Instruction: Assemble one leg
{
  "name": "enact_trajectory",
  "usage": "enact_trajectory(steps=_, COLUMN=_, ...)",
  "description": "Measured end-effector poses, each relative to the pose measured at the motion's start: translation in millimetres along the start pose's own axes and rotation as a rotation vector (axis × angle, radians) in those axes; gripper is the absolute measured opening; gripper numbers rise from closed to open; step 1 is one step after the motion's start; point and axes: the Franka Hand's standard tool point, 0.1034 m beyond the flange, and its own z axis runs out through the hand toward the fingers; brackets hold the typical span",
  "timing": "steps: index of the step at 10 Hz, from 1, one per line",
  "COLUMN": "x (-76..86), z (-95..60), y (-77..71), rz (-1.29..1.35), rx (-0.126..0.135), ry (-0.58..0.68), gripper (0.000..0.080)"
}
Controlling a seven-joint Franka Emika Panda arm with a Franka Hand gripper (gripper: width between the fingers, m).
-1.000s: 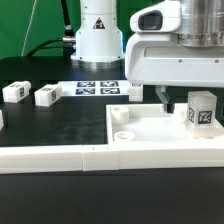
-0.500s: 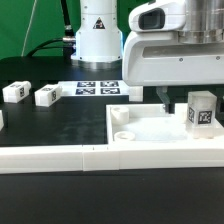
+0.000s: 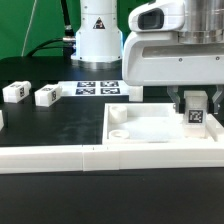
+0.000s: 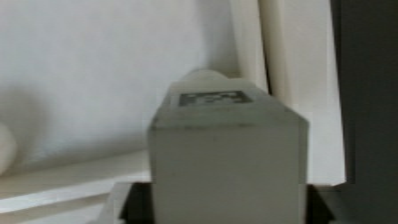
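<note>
- Standing upright on the white panel (image 3: pixel 150 128), the leg (image 3: pixel 196 113) sits near the panel's corner at the exterior view's right.
- Claw (image 3: pixel 195 100) is clamped on the leg — fingers on both sides.
- Two more legs (image 3: pixel 47 95) lie well apart from the panel on the black tabletop (image 3: pixel 50 125).

smooth matt white plastic leg (image 3: pixel 196 115), panel (image 3: pixel 150 128).

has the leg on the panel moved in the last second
Yes. The leg shifted slightly left and turned in the exterior view, the end effector now around it.
</note>
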Motion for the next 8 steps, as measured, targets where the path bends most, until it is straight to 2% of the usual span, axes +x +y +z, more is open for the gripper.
enact_trajectory(steps=4, x=-2.3, z=0.7, y=-4.5, rz=0.417, rx=-0.003, ry=0.006, gripper=0.0289)
enact_trajectory(steps=8, x=-1.9, z=0.3, y=-0.6, rz=0.844, rx=0.0, ry=0.0, gripper=0.029)
